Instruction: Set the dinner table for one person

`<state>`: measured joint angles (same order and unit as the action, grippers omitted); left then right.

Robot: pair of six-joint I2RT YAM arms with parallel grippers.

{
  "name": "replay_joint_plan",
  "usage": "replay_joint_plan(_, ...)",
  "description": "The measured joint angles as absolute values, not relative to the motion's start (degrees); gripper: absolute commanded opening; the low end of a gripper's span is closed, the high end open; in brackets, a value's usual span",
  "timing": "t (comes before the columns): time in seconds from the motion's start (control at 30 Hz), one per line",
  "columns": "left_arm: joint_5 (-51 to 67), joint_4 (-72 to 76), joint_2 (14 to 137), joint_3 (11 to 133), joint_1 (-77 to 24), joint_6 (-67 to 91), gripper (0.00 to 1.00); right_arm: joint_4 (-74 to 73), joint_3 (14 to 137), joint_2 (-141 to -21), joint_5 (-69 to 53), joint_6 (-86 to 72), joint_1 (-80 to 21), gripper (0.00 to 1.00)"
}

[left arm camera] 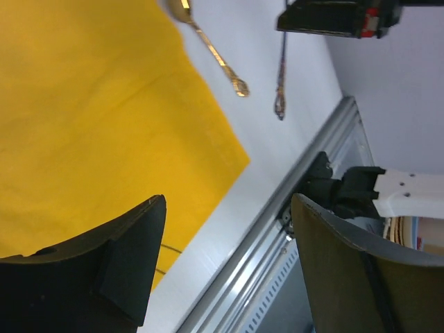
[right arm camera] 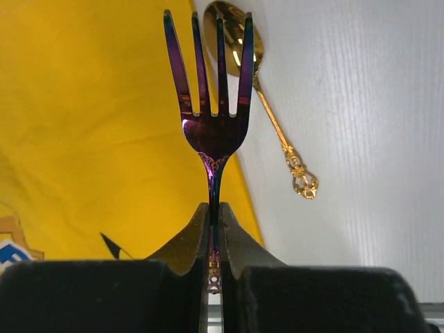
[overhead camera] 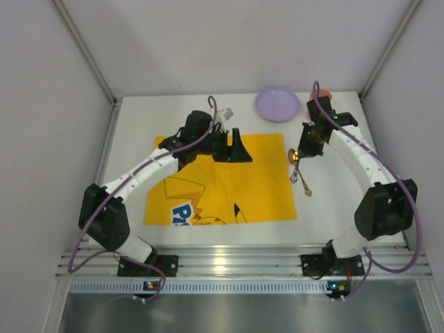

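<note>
The dinner table (overhead camera: pixel 132 149) is a plain white top with a yellow printed placemat (overhead camera: pixel 222 184) on its middle. My right gripper (right arm camera: pixel 214 208) is shut on the handle of an iridescent purple fork (right arm camera: pixel 211 104), tines pointing away, above the placemat's right edge. A gold spoon (right arm camera: pixel 267 104) lies on the white table just right of the placemat (right arm camera: pixel 90 125). My left gripper (left arm camera: pixel 229 208) stands open with nothing between its fingers, over the placemat's far edge (overhead camera: pixel 239 149). In the left wrist view the fork (left arm camera: pixel 281 76) hangs from the right gripper (left arm camera: pixel 333 17) beside the spoon (left arm camera: pixel 211 48).
A lilac plate (overhead camera: pixel 277 104) sits at the table's back, with an orange object (overhead camera: pixel 323 94) behind the right arm. A small pale part of the left arm shows behind the left gripper. Grey walls close in three sides; an aluminium rail (overhead camera: pixel 236 262) runs along the near edge.
</note>
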<state>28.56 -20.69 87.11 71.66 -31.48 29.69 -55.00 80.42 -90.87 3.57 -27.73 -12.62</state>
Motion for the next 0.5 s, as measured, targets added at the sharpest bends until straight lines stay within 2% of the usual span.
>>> replay_joint_plan(0.07,31.8,-15.4,88.1,71.5,-34.2,32.9,0.70,-55.5,80.9,-89.1,1.1,-28.4,-12.6,0.00)
replay_joint_plan(0.23,35.9,-6.9,91.6,71.6,-39.8,38.5,0.67,-57.0,82.0,-86.4,-4.9,-30.4,-12.6,0.00)
replay_joint_plan(0.5,36.6,-3.6,97.8,75.0,-44.5,41.0,0.60,-59.2,83.5,-83.4,-12.2,-32.6,-12.7,0.00)
